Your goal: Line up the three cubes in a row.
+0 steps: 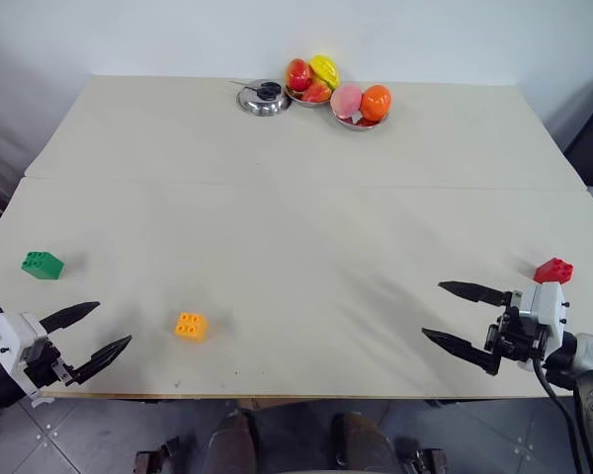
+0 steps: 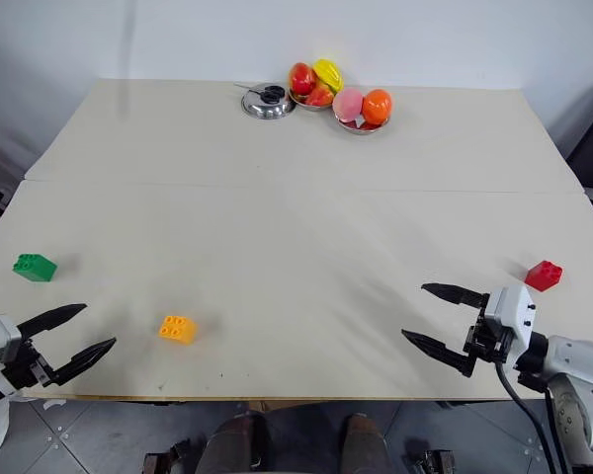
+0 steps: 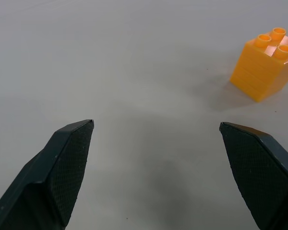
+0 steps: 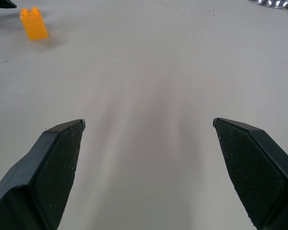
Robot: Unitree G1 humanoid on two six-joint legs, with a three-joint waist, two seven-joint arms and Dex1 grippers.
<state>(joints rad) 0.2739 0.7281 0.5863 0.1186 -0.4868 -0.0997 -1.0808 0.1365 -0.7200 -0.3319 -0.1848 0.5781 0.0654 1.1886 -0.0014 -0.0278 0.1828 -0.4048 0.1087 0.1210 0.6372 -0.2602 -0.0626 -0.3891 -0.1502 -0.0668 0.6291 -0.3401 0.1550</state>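
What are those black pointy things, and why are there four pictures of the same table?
The black pointy things are a robot's two claws. The left gripper and the right gripper are both open and hold nothing. Two pictures come from cameras in the robot's head, looking down over the table. The other two come from a camera on each wrist, looking out between that claw's fingers. On the table lie three toy bricks: a green cube, an orange-yellow cube and a red cube, all far apart. At the far edge stand steel bowls of fruit.
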